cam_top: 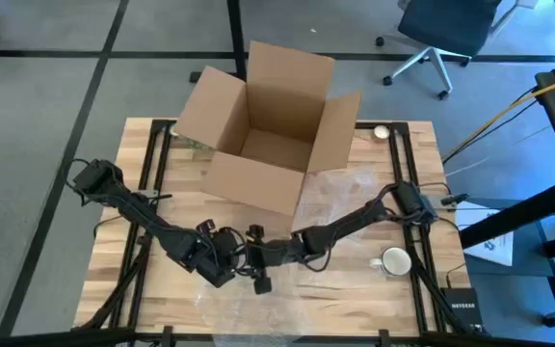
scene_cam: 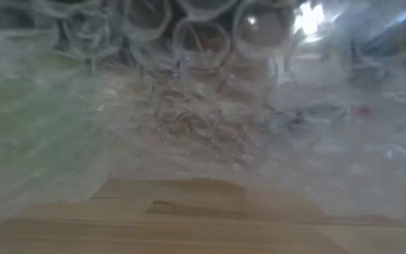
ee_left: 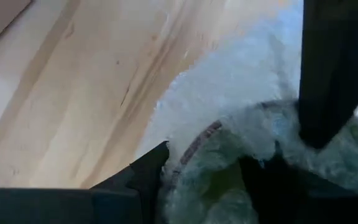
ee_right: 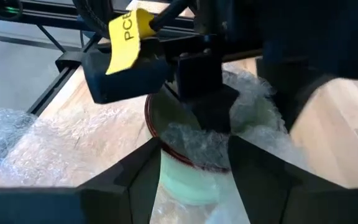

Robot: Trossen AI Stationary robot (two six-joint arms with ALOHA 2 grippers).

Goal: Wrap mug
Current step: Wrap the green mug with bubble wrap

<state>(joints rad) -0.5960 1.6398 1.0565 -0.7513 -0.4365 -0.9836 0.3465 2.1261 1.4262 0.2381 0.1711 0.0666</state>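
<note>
My left gripper (cam_top: 227,262) sits low at the table's (cam_top: 143,193) near middle, fingers apart at the bubble wrap (ee_right: 42,143) around the pale green mug (ee_right: 188,177). Just beside it, my right gripper (cam_top: 258,258) straddles the same mug, fingers apart. A cardboard box (cam_top: 268,125) stands open behind; a white mug (cam_top: 395,260) sits far right.

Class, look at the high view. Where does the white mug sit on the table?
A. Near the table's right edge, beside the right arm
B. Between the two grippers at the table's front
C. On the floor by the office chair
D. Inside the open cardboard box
A: the white mug stands on the wooden table near its right edge, outside the cardboard box and apart from both grippers.
</note>
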